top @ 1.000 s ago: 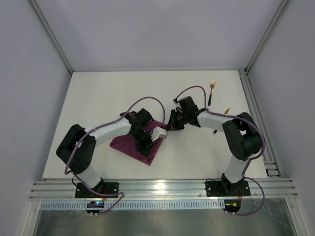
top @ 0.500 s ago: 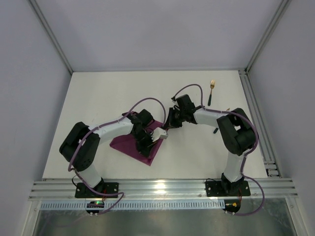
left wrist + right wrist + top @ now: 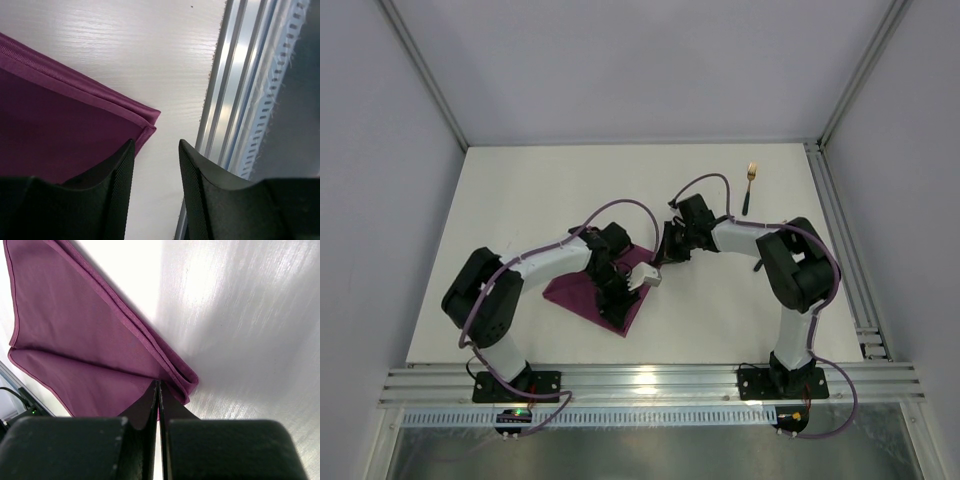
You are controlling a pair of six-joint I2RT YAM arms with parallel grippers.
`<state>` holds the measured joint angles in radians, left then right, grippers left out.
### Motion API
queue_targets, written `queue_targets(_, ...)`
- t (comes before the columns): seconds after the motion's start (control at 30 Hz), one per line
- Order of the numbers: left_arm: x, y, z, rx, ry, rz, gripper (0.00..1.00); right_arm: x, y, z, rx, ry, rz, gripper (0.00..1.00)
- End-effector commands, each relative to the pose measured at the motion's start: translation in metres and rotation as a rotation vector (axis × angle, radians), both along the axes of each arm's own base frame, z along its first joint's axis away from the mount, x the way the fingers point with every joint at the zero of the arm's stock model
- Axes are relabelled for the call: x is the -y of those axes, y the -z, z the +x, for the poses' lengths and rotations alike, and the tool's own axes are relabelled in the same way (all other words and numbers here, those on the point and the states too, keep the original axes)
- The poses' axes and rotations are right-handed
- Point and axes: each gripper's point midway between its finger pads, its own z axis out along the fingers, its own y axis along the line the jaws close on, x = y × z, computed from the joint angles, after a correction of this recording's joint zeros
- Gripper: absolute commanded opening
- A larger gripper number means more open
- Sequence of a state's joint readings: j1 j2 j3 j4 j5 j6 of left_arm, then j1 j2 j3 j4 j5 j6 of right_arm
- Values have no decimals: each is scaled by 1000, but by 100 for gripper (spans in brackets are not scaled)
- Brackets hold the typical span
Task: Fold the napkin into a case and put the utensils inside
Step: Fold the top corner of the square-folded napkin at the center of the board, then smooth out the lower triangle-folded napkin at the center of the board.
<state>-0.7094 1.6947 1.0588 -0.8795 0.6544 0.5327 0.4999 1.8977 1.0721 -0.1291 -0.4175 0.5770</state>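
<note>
The magenta napkin (image 3: 582, 293) lies folded flat on the white table, between the two arms. My left gripper (image 3: 618, 292) hovers over its near corner, jaws open and empty; in the left wrist view (image 3: 156, 145) the cloth's double-layered corner (image 3: 145, 120) lies just beyond the left finger. My right gripper (image 3: 666, 250) is at the far right corner of the napkin (image 3: 75, 330), jaws pressed together with their tips (image 3: 158, 383) at the folded corner. The gold fork (image 3: 751, 175) with its dark handle lies at the back right. The knife is partly hidden behind the right arm.
An aluminium rail (image 3: 840, 240) runs along the table's right edge and another (image 3: 235, 90) along the near edge, close to the left gripper. Grey walls enclose the table at left, back and right.
My right gripper has shifted slightly left toward the napkin's far corner. The left gripper and the napkin have barely moved.
</note>
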Motion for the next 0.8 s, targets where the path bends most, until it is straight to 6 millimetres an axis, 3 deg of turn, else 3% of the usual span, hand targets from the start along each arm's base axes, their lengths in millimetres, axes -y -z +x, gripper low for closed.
queue_targets(0.0, 9, -42, -7, 17, 80, -126, 45, -2, -6, 14, 39, -1, -6, 4)
queue_targets(0.17, 3, -59, -5, 31, 69, -158, 43, -2, -7, 14, 40, -1, -5, 4)
queue_targets(0.23, -11, -58, 13, 56, -11, -126, 37, -2, -7, 14, 43, -2, -5, 4)
queue_targets(0.3, -30, -46, 39, 118, -137, -25, 31, -2, -9, 14, 46, -4, -2, 4)
queue_targets(0.4, -79, -37, 77, 142, -395, 33, 25, -1, -12, 15, 52, -4, -2, 4)
queue_targets(0.47, -106, -36, 87, 169, -493, 63, 24, -2, -14, 15, 61, -8, -2, 4)
queue_targets(0.5, -129, -34, 101, 213, -574, 107, 24, -1, -13, 14, 56, -9, -5, 4)
queue_targets(0.6, -161, -29, 118, 328, -678, 176, 24, -1, -15, 13, 61, -15, -3, 4)
queue_targets(0.77, -166, -11, 121, 357, -699, 190, 23, -1, -17, 13, 66, -15, 1, 4)
